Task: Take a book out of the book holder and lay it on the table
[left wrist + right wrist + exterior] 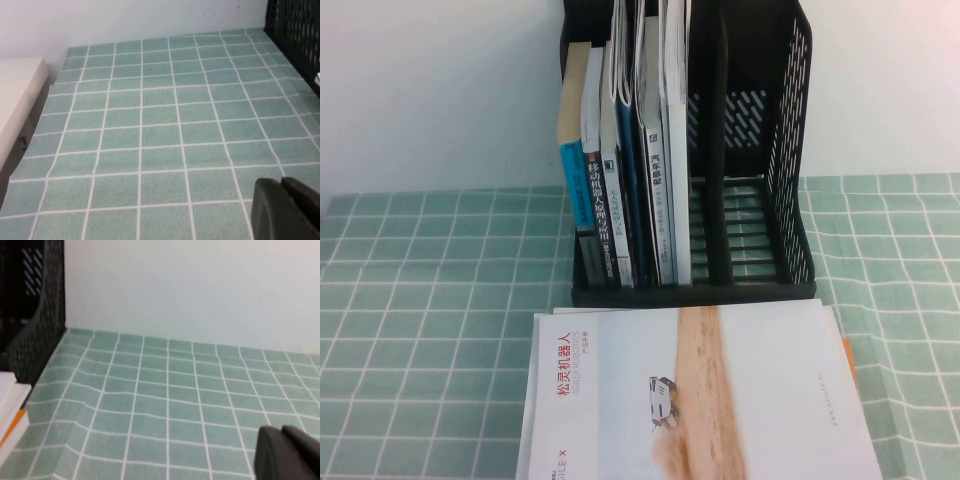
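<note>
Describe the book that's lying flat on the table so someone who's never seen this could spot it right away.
Start at the black book holder on the green gridded table. Lying flat just in front of it is the book, large and white. Unlike the upright books, its cover shows a tan sand strip, a small vehicle and a red title.

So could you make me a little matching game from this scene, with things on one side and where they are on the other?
Things:
1. book
2. book holder
3. left gripper
4. right gripper

Places:
A. standing at the back of the table, near the wall
B. over bare cloth on the holder's left
C. lying flat, cover up, in front of the holder
D. over bare cloth on the holder's right

Pairs: 1-C, 2-A, 3-B, 4-D
</note>
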`<move>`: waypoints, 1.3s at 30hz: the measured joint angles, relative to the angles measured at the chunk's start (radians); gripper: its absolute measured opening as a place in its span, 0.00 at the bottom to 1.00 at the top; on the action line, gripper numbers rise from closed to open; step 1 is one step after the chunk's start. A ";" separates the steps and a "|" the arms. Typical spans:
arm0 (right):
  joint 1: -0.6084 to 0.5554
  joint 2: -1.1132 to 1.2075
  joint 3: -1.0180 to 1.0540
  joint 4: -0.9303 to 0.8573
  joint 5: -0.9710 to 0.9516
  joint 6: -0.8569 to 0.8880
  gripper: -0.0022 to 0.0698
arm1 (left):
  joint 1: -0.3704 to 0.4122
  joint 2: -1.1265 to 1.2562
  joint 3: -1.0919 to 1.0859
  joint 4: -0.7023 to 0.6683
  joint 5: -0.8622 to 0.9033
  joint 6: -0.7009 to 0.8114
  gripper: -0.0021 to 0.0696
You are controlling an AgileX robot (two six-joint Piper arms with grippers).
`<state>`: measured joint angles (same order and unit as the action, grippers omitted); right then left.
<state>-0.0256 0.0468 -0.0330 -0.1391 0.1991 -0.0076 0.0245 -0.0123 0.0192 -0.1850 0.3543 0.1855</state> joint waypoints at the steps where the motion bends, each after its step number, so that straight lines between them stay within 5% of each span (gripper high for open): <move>1: -0.007 0.000 0.020 0.002 -0.012 -0.012 0.03 | 0.000 0.000 0.000 0.000 0.000 -0.003 0.03; 13: -0.032 -0.059 0.061 0.030 0.156 -0.043 0.03 | 0.000 0.000 0.000 0.000 0.000 -0.006 0.03; 39: -0.033 -0.059 0.061 0.029 0.160 0.081 0.03 | 0.000 0.000 0.000 0.000 0.000 -0.007 0.03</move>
<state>-0.0589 -0.0124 0.0281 -0.1098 0.3591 0.0731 0.0245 -0.0123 0.0192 -0.1850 0.3543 0.1782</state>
